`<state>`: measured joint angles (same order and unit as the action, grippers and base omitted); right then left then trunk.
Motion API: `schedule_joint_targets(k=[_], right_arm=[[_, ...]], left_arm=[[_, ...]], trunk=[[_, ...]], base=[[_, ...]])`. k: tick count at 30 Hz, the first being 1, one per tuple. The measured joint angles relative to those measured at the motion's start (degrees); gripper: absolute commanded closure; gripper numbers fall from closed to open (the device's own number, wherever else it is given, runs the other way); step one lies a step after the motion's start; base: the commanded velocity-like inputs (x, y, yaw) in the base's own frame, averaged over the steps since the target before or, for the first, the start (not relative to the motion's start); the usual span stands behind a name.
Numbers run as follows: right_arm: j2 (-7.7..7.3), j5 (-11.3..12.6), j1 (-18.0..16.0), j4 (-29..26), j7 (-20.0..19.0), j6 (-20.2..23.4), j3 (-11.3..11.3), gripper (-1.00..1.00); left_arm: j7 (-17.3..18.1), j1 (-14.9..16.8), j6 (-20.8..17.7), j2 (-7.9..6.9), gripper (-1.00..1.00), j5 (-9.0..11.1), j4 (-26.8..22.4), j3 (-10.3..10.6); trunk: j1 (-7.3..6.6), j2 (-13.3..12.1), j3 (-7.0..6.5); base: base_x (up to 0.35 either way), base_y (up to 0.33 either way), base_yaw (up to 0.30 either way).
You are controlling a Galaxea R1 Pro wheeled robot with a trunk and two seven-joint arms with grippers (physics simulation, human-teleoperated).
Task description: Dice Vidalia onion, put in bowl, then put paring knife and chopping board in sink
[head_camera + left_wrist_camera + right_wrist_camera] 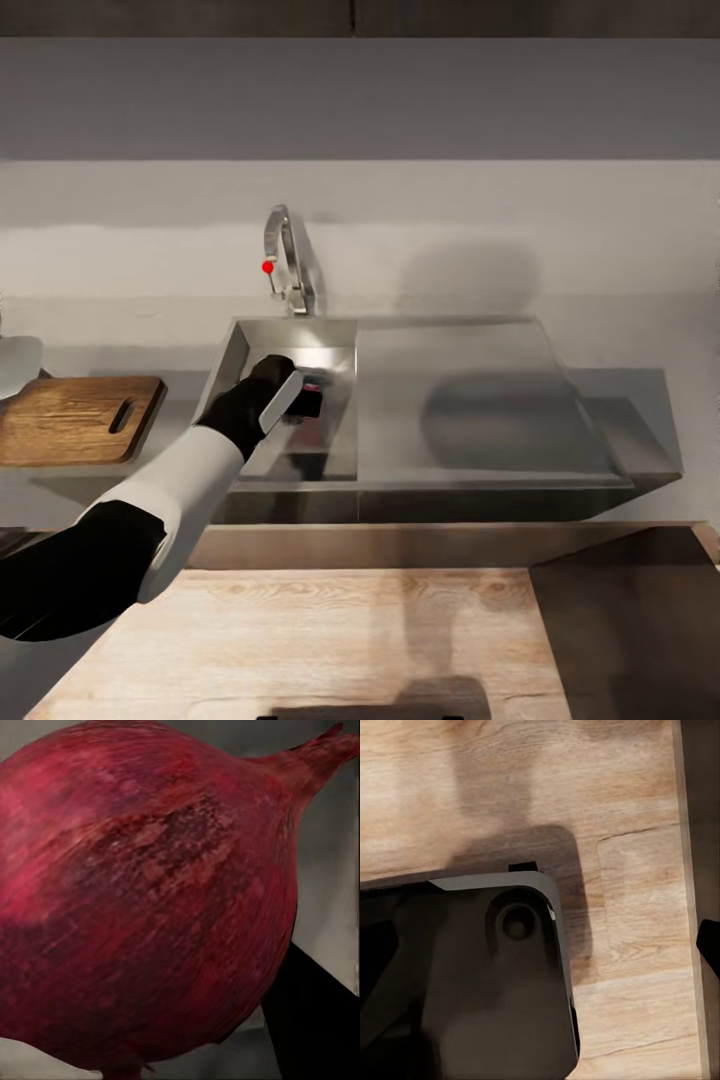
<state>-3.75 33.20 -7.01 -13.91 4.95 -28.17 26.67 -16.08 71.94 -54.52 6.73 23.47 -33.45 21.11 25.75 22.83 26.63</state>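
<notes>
In the sink (pixel 300 350), left end effector (pixel 300 400) around onion (pixel 142 900)

You find no writing, label, brand, number or sign to read in any of these views. The sink (pixel 450 400), the tap (pixel 285 260), the chopping board (pixel 70 420) at the left and the onion (pixel 142 900) all show bare surfaces to you, with no print.
</notes>
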Motion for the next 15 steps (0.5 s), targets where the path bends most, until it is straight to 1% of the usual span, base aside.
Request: schedule_joint_targets(k=[6, 9, 12, 15], right_arm=[[-0.06, 0.00, 0.02, 0.00, 0.00, 0.01, 0.00, -1.00], [-0.07, 0.00, 0.00, 0.00, 0.00, 0.02, 0.00, -1.00], [-0.08, 0.00, 0.00, 0.00, 0.00, 0.01, 0.00, -1.00], [-0.08, 0.00, 0.02, 0.00, 0.00, -0.01, 0.00, -1.00]], left_arm=[[-0.01, 0.00, -0.39, -0.79, 1.00, -0.01, -3.49, 0.05], [0.00, -0.01, -1.21, -1.21, 1.00, -0.03, -5.64, 0.07], [0.01, 0.00, -2.34, -2.07, 1.00, -0.11, -8.96, 0.09], [0.01, -0.01, -2.65, -2.37, 1.00, 0.00, -10.44, 0.11]], trunk=[[0.00, 0.00, -0.54], [0.00, 0.00, -0.82], [-0.01, 0.00, -1.09], [0.00, 0.00, -1.36]], base=[[-0.005, 0.000, 0.000], [0.000, 0.000, 0.000], [0.000, 0.000, 0.000], [0.000, 0.000, 0.000]])
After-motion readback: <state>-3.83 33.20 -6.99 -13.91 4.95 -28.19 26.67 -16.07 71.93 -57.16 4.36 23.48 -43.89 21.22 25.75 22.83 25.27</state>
